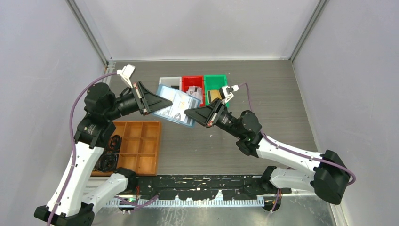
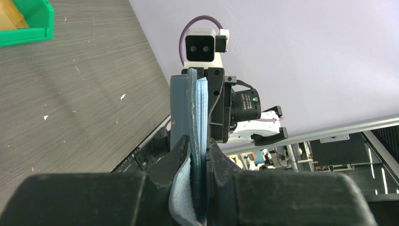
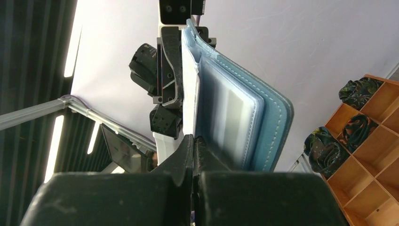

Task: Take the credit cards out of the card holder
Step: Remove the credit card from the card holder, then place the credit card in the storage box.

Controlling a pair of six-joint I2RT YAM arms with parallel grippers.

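one card holder [image 1: 169,92] hangs open in the air above the table [image 1: 273,108], between two grippers. the left gripper [image 2: 201,147] clamps its blue edge. opposite, the right gripper [image 3: 193,141] is pinched tight on one thin white leaf of it. the credit cards [image 1: 181,100] in its sleeves are too blurred to count. three bins [image 1: 193,77] sit behind.

A: What is hidden on the holder [image 1: 176,100]?
B: Its ends are covered by the left gripper [image 1: 165,101] and right gripper [image 1: 188,112]; the cards [image 3: 226,117] are blurred.
A: What is cut off?
B: The green bin [image 2: 23,21] and the tray [image 3: 371,141], by picture edges.
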